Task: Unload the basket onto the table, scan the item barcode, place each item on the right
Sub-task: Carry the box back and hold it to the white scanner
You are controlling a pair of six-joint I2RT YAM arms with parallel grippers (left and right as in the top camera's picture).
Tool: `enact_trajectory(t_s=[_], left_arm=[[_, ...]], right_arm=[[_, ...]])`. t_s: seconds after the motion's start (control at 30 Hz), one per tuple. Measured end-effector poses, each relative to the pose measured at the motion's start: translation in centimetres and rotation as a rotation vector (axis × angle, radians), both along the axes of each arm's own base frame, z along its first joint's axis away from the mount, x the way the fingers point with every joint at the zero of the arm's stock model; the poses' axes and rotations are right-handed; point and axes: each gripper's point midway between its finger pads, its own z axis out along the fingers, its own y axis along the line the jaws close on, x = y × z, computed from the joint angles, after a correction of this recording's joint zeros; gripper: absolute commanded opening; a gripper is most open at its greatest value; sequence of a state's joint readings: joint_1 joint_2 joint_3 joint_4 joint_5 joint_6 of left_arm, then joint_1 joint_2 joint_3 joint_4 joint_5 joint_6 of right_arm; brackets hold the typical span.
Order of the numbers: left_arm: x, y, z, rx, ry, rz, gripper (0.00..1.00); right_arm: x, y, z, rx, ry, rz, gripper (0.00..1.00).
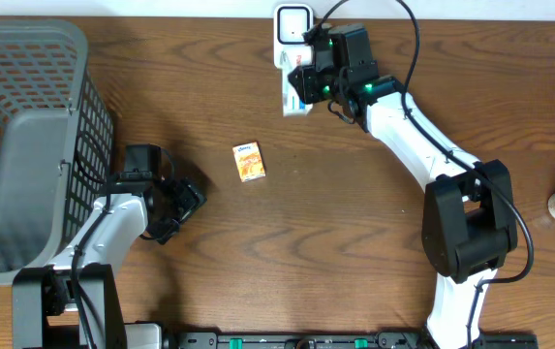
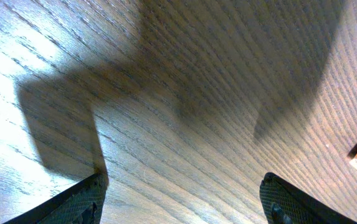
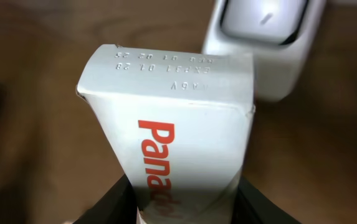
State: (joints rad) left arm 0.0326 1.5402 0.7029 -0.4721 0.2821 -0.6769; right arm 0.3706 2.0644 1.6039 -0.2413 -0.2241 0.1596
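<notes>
The left hand hangs low with fingers wide apart, while the right hand reaches far out, squeezing a white box.

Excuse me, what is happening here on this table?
The right gripper holds a white medicine box at the far edge of the table, close to the white scanner. The left gripper hovers open and empty over the wood, near a small orange box.
</notes>
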Motion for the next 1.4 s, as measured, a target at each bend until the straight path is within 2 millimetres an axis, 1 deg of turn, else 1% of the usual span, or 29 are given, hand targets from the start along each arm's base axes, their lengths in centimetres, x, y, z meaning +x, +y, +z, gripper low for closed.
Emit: enact_trajectory(t_s=[0.17, 0.27, 0.47, 0.57, 0.67, 0.73, 0.8, 0.87, 0.93, 1.0, 1.07, 1.2, 1.3, 1.4], left_arm=[[0.0, 0.0, 0.0, 0.000, 0.000, 0.000, 0.82], [0.0, 0.0, 0.0, 0.000, 0.000, 0.000, 0.83], [0.0, 0.0, 0.0, 0.000, 0.000, 0.000, 0.82], [0.0, 0.0, 0.0, 0.000, 0.000, 0.000, 0.82], [0.0, 0.0, 0.0, 0.003, 0.000, 0.000, 0.82], [0.0, 0.1, 0.0, 0.004, 0.000, 0.001, 0.82], [0.0, 0.1, 0.0, 0.005, 0.000, 0.000, 0.82], [0.0, 0.1, 0.0, 0.005, 0.000, 0.000, 0.82], [0.0, 0.1, 0.0, 0.005, 0.000, 0.001, 0.82], [0.0, 0.1, 0.0, 0.005, 0.000, 0.001, 0.82], [0.0, 0.1, 0.0, 0.005, 0.000, 0.001, 0.82], [0.0, 0.1, 0.0, 0.005, 0.000, 0.001, 0.83], [0.0, 0.1, 0.0, 0.005, 0.000, 0.001, 0.82], [0.0, 0.1, 0.0, 0.005, 0.000, 0.001, 0.82]], right_arm=[[2.5, -2.2, 1.3, -0.148, -0.163, -0.063, 0.37], [4.0, -3.4, 2.7, -0.248, -0.277, -0.092, 0.36], [6.0, -5.7, 5.4, -0.450, -0.454, -0.143, 0.34], [7.1, -6.4, 6.3, -0.545, -0.498, -0.155, 0.34], [8.9, -6.6, 6.8, -0.633, -0.526, -0.160, 0.33], [10.2, -6.3, 6.8, -0.696, -0.542, -0.161, 0.33], [11.1, -5.8, 6.4, -0.763, -0.553, -0.149, 0.33], [11.9, -4.6, 5.8, -0.842, -0.572, -0.119, 0.33], [12.3, -3.1, 4.9, -0.926, -0.595, -0.079, 0.33], [12.4, -1.4, 4.4, -1.006, -0.634, -0.046, 0.33], [12.2, 0.3, 3.5, -1.075, -0.661, -0.006, 0.34], [11.3, 2.5, 2.2, -1.164, -0.676, 0.079, 0.35], [11.1, 3.0, 2.3, -1.236, -0.694, 0.126, 0.35], [11.5, 2.6, 3.2, -1.289, -0.719, 0.124, 0.36]])
